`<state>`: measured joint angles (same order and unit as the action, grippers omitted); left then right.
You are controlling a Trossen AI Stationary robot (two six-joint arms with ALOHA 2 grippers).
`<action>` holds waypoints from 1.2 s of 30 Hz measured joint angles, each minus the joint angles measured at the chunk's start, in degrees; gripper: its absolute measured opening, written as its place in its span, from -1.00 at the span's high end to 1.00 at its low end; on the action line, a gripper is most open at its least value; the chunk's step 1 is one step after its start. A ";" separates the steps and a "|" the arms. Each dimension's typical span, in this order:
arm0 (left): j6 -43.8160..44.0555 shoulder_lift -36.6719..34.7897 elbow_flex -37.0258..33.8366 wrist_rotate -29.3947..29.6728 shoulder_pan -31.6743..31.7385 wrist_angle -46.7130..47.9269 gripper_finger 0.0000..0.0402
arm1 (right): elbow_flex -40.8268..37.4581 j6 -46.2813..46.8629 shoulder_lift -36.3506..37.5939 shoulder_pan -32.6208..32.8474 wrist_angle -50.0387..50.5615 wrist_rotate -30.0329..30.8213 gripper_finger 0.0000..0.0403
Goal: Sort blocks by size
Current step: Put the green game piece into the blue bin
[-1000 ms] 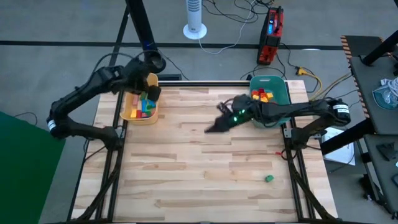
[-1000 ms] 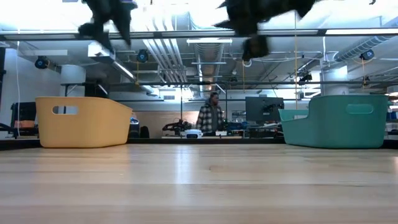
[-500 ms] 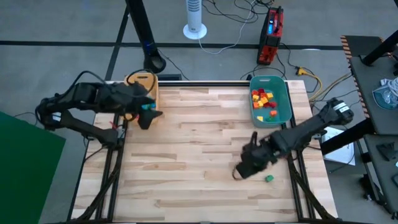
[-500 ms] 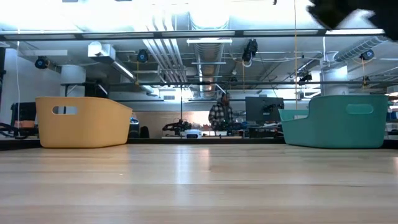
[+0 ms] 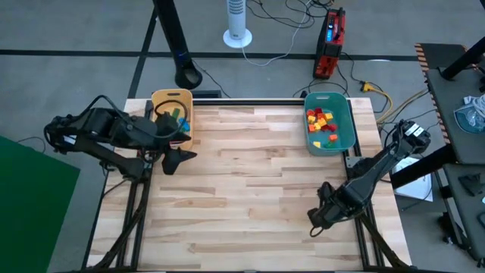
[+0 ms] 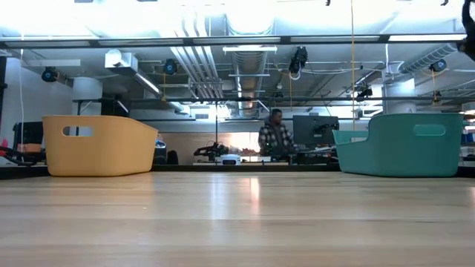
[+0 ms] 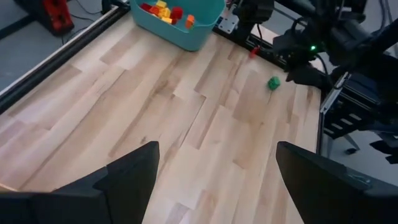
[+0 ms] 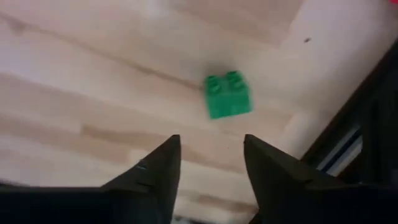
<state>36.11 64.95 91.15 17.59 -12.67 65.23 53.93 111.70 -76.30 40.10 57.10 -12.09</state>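
One small green block (image 8: 227,95) lies alone on the wooden table near its right front corner, also seen in the left wrist view (image 7: 273,83). My right gripper (image 8: 211,146) hovers open just short of it, its fingers not touching; in the high view this gripper (image 5: 314,220) covers the block. Long blocks lie in the yellow bin (image 5: 173,114) at the far left, short blocks in the teal bin (image 5: 330,121) at the far right. My left gripper (image 5: 176,159) stands open and empty just in front of the yellow bin.
The table's right rail and frame (image 8: 367,112) run close beside the green block. In the low view the yellow bin (image 6: 100,144) and teal bin (image 6: 404,144) stand at the far edge. A person (image 6: 276,137) is in the room behind.
My right gripper has swung from near the teal bin toward the table's near right corner and down to the green block. My left gripper has drawn back from over the yellow bin toward the near edge. The green block has not moved.
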 joint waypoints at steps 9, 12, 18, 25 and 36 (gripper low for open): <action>-1.59 0.49 -0.07 1.57 -0.08 -1.51 -0.55 | -8.98 -4.59 0.06 0.80 -8.60 0.16 -0.16; -2.60 1.06 -0.07 1.55 -0.08 -2.74 -0.55 | -12.00 -4.74 -0.40 0.79 -12.05 0.17 -0.26; -4.60 2.74 -0.07 1.46 -0.08 -5.96 -0.55 | -16.51 -4.46 -0.76 0.79 -16.83 0.12 -0.38; -5.15 4.48 -0.07 1.42 -0.08 -6.66 -0.55 | -16.83 -4.59 -0.76 0.76 -19.80 -0.27 -0.25; -5.23 7.63 -0.09 1.44 -0.08 -9.16 -0.55 | -17.09 -7.38 -0.74 0.76 -19.97 -0.34 0.11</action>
<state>30.88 72.58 91.07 19.03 -12.75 56.07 36.84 104.32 -77.04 40.86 37.13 -12.43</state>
